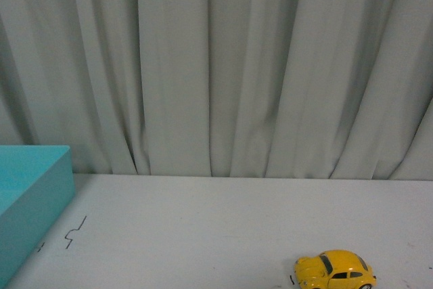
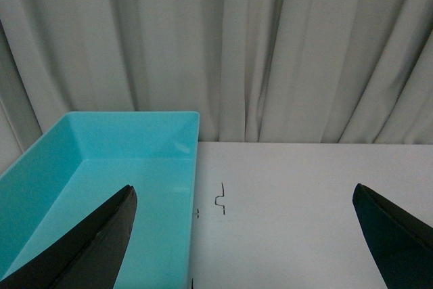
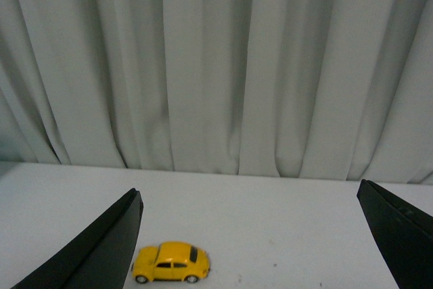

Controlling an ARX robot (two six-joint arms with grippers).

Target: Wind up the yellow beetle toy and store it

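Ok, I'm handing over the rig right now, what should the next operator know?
Left pincer: open, empty, facing the bin.
Right pincer: open, empty, facing the beetle.
Beetle: on its wheels on the table, right of the bin and well apart from it, untouched.
Done: nothing visible yet.
Left: grasp beetle, wind it, store it, probably in the bin.

Soft, even, dimmish light; faint shadows, slight blur throughout.

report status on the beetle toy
Left claw open, empty. Right claw open, empty. Small yellow beetle toy car on white table, untouched. Nothing blocking turquoise plastic bin.
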